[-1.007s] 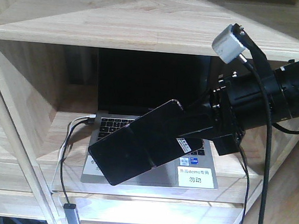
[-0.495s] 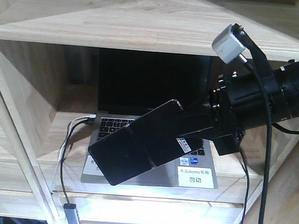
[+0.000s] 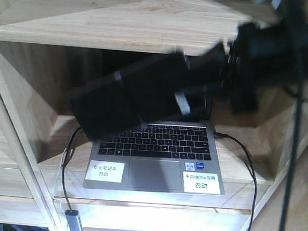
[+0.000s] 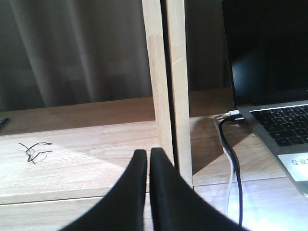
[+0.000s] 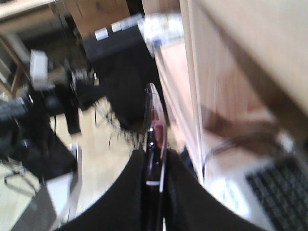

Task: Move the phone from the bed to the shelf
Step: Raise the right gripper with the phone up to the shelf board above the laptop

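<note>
At the far left, the left hand (image 4: 148,153) is hovering over a pale board with its two black fingers pressed together on nothing, just in front of a light wooden upright (image 4: 168,72). Right of that, a grey laptop with a black screen (image 3: 156,166) is sitting open in the cubby, with a black cable (image 4: 233,168) trailing from its left side. Above its keyboard, below the thick pale natural-wood shelf (image 3: 150,20), the flat glossy black phone (image 3: 134,95) is hanging tilted and blurred in the air, left end lower. The right hand (image 3: 192,94) is clamping its right end, beside a small white sticker (image 3: 182,102).
</note>
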Robot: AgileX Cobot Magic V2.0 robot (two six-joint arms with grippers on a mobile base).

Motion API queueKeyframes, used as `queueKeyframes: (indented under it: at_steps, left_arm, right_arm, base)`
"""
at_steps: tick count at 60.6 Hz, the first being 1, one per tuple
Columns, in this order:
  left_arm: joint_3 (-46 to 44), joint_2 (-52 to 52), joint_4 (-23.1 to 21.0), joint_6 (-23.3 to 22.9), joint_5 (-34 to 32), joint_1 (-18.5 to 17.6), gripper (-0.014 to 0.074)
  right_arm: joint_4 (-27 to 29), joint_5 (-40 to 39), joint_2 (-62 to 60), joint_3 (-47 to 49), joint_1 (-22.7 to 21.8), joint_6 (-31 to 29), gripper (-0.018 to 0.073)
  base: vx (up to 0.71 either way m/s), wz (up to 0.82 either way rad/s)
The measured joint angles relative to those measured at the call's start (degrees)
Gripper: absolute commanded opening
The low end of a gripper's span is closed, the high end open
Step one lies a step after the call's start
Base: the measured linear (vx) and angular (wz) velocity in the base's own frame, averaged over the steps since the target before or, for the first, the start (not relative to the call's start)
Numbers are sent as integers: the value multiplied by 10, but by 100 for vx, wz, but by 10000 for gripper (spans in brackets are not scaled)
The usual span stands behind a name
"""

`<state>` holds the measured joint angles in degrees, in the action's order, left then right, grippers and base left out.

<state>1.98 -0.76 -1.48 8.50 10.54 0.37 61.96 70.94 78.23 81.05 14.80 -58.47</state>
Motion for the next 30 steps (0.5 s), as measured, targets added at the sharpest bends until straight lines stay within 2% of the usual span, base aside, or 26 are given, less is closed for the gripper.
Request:
queueKeyframes:
  at_steps: [9,20,30]
  left_arm:
    - [0,0,0,0,0,0,1]
    - [0,0,0,0,0,0,1]
    - [0,0,0,0,0,0,1]
  right_arm:
    - [26,-6,0,45,0,0,-2]
    - [47,-87,6,96,0,0,-2]
    - [69,-119,47,153,4,0,-2]
  base:
    - [0,0]
    - [0,0]
    - [0,0]
